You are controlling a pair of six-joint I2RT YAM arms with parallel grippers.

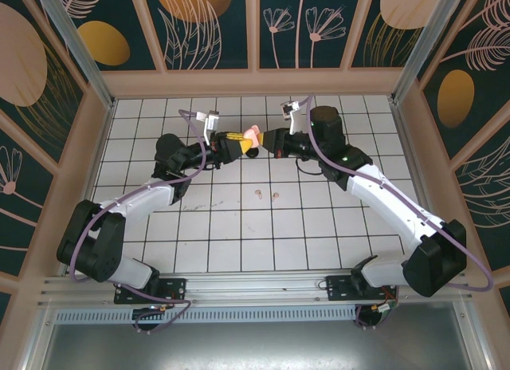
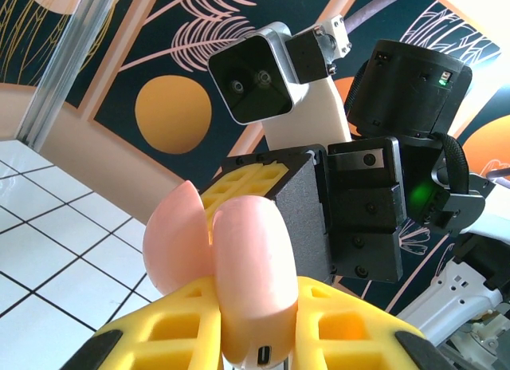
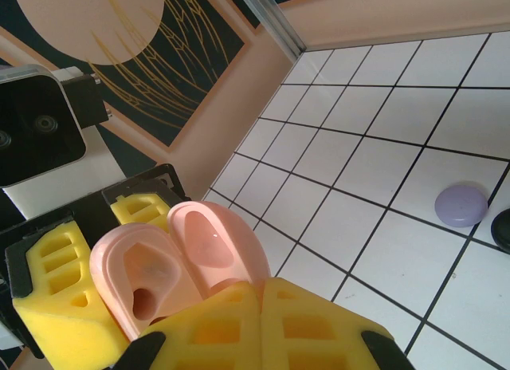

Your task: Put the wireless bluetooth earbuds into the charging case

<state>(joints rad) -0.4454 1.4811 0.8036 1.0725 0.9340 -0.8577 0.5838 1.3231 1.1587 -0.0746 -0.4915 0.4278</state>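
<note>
Above the far middle of the tabletop (image 1: 239,234), my left jaws clamp the pink case (image 1: 252,136) by its base and my right jaws pinch its lid, propping it open. Two pink earbuds (image 1: 257,193) lie nearer, not yet inserted.

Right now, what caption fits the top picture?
The left gripper and right gripper hold one pink charging case; pink earbuds lie nearby.

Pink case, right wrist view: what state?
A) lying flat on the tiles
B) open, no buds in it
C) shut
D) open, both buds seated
B: the pink case is hinged open with its visible hollows bare, and the two pink earbuds lie on the tiles in the top view.
</note>
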